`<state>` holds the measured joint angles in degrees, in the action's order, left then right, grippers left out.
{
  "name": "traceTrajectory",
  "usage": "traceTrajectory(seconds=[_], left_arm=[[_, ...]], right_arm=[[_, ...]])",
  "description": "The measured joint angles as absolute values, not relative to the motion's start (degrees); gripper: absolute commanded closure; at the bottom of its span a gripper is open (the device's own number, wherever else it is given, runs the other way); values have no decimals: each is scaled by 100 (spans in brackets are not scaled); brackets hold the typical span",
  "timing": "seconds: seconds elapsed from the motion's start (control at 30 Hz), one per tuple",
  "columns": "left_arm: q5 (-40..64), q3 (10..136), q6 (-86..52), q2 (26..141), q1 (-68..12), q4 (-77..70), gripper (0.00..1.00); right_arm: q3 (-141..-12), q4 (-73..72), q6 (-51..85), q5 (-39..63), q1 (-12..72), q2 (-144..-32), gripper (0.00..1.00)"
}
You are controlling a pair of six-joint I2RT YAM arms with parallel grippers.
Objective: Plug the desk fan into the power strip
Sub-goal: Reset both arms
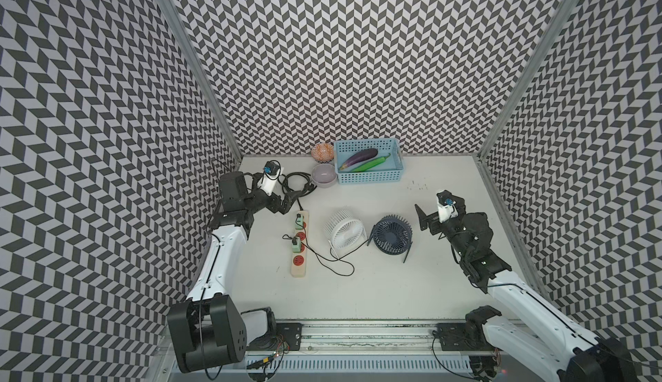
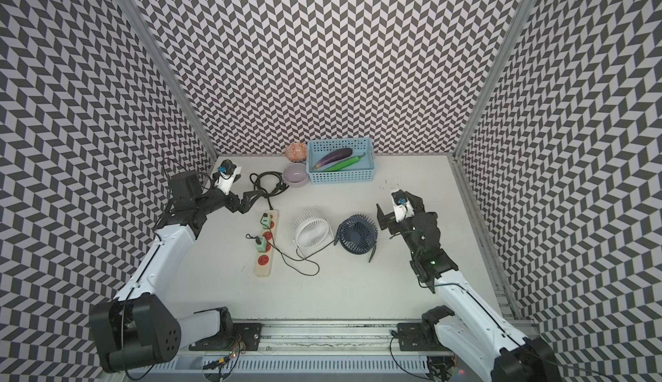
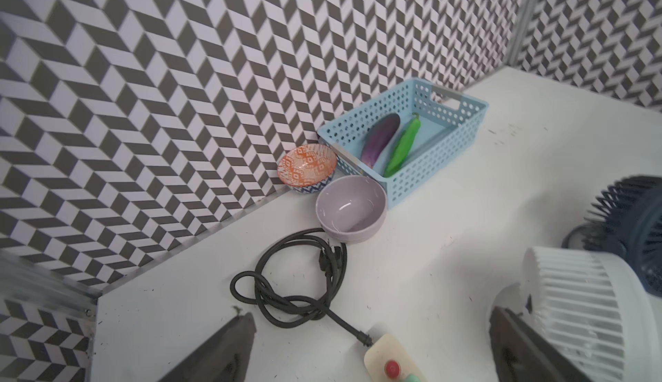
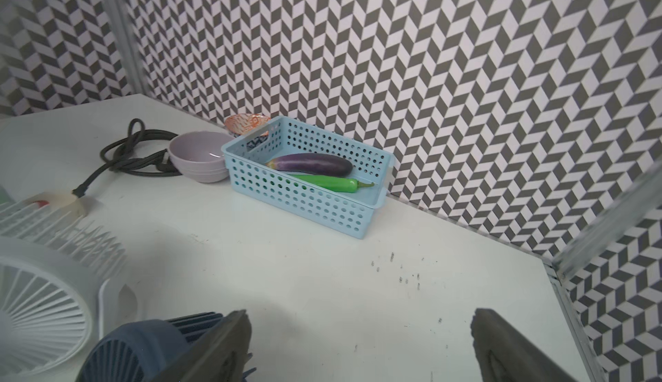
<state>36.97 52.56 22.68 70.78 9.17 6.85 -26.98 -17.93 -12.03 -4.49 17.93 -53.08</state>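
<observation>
The cream power strip (image 1: 299, 246) (image 2: 266, 246) lies lengthwise on the white table, left of centre. Two green plugs (image 1: 296, 243) sit in its red sockets, and a thin black cable runs from one toward the fans. A white desk fan (image 1: 344, 231) (image 2: 311, 230) and a navy desk fan (image 1: 392, 235) (image 2: 357, 235) stand side by side to its right. My left gripper (image 1: 292, 199) (image 3: 372, 315) hovers open over the strip's far end (image 3: 388, 358), holding nothing. My right gripper (image 1: 424, 219) (image 4: 360, 315) is open and empty just right of the navy fan (image 4: 143, 348).
The strip's thick black cord (image 1: 297, 181) lies coiled at the back left. Beside it are a lilac bowl (image 1: 324, 175) and an orange patterned bowl (image 1: 322, 151). A blue basket (image 1: 369, 180) with an eggplant and a green pepper stands against the back wall. Patterned walls close three sides.
</observation>
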Motion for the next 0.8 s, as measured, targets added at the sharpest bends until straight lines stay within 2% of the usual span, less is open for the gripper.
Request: traceTrajectory(seconds=[0.43,0.8], left_arm=[[2401,3258,768,7177,915,-2368,0],[1973,2038,351,7697,812,-4403,0]], right_arm=[[-2554,-2978,-34,-1225,958,-6060,0],[-2034,-4215,158,-1682,845,-6831,0]])
